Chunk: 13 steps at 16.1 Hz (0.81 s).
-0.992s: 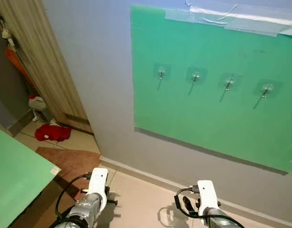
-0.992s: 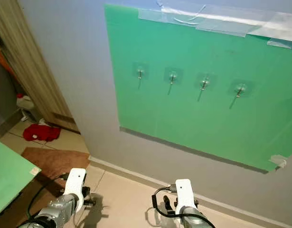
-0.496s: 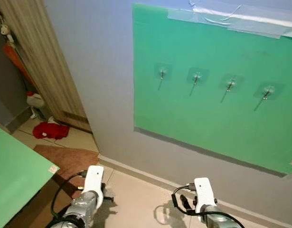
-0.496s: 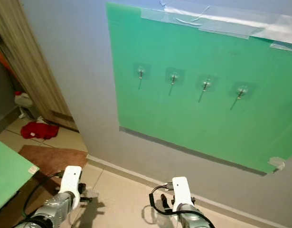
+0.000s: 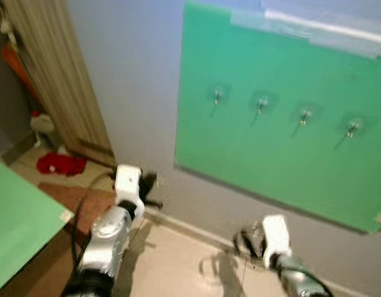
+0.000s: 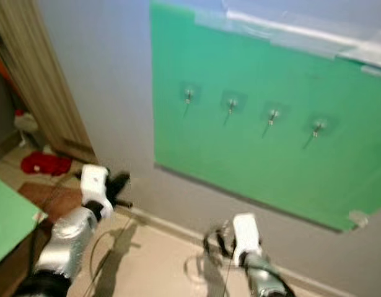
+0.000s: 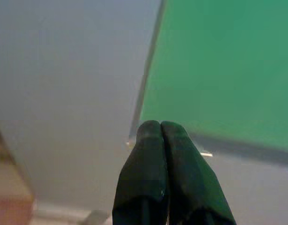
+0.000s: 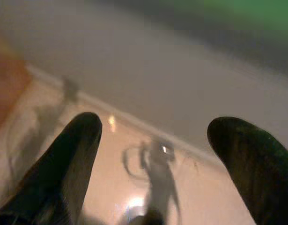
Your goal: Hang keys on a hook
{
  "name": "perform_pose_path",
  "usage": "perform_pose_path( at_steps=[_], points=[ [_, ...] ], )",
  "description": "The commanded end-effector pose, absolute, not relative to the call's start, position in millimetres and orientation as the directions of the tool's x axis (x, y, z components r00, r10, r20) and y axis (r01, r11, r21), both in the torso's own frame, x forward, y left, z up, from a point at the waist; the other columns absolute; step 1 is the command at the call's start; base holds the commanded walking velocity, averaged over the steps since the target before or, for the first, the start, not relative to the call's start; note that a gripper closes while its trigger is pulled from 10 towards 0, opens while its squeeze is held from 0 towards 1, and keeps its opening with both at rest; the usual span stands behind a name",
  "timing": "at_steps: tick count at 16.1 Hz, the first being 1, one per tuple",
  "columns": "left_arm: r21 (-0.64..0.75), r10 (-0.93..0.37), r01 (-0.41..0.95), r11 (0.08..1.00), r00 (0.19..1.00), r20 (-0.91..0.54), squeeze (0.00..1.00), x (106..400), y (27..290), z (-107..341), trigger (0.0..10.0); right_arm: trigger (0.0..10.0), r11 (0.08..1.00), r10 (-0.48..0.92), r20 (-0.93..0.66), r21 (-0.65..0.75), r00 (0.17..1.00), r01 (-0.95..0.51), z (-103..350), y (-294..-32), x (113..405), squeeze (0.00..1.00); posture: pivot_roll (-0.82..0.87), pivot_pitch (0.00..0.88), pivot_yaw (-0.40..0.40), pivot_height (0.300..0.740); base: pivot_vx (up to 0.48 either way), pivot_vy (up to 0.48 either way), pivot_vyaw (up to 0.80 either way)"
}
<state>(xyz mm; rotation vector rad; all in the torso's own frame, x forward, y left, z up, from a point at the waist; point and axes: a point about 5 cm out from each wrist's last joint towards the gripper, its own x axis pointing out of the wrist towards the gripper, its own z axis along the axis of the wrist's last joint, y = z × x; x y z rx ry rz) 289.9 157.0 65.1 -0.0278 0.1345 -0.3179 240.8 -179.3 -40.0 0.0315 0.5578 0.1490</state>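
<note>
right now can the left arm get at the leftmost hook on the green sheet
Probably yes. The left gripper is raised near the wall below the green sheet's lower left corner, and bare wall and sheet lie between it and the leftmost hook. Its fingers are pressed shut on the keys, which barely show.

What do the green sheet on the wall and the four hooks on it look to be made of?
The green sheet looks like matte paper or thin card: flat, no shine, held along its top edge by clear tape. The hooks appear to be small shiny metal pegs on see-through adhesive pads, probably plastic; the blur leaves that open. All four hooks hang empty.
</note>
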Motion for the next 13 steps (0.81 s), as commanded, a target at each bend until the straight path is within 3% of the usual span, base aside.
perform_pose_path(
  at_steps=[1, 2, 4, 5, 9, 13],
  points=[
    [-0.044, -0.322, 0.319, 0.947, 0.942, -0.094, 0.00, 284, 150, 76, 10.0, 10.0, 0.985, 0.168, -0.360, 0.103, 0.918, -0.140, -14, -179, 263, 0.00, 0.03, 0.000, -0.003, 0.740, 0.000, 0.000, 0.00],
    [0.068, -0.285, 0.285, 0.956, 0.958, -0.011, 0.00, 280, 152, 99, 10.0, 10.0, 0.978, 0.201, -0.167, 0.091, 0.965, -0.188, 24, -174, 276, 0.00, 0.00, 0.000, -0.002, 0.740, 0.000, 0.000, 0.00],
    [0.072, -0.243, 0.237, 0.969, 0.964, 0.103, 0.00, 280, 158, 131, 10.0, 10.0, 0.976, 0.200, -0.046, 0.092, 0.979, -0.196, 59, -170, 273, 0.00, -0.01, 0.000, -0.006, 0.740, 0.000, 0.000, 0.00],
    [0.010, -0.247, 0.248, 0.969, 0.956, 0.161, 0.00, 278, 155, 154, 10.0, 10.0, 0.974, 0.208, 0.008, 0.093, 0.978, -0.208, 76, -167, 270, 0.00, -0.02, 0.000, -0.007, 0.740, 0.000, 0.000, 0.00],
    [-0.019, -0.382, 0.389, 0.921, 0.911, 0.154, 0.00, 269, 130, 171, 10.0, 10.0, 0.965, 0.247, 0.013, 0.092, 0.969, -0.247, 83, -147, 266, 0.00, -0.03, 0.000, 0.003, 0.740, 0.000, 0.000, 0.00],
    [-0.014, -0.426, 0.428, 0.904, 0.902, 0.066, 0.00, 273, 125, 166, 10.0, 10.0, 0.954, 0.285, -0.032, 0.109, 0.958, -0.280, 86, -133, 263, 0.00, -0.03, 0.000, 0.013, 0.740, 0.000, 0.298, -0.68]
  ],
)
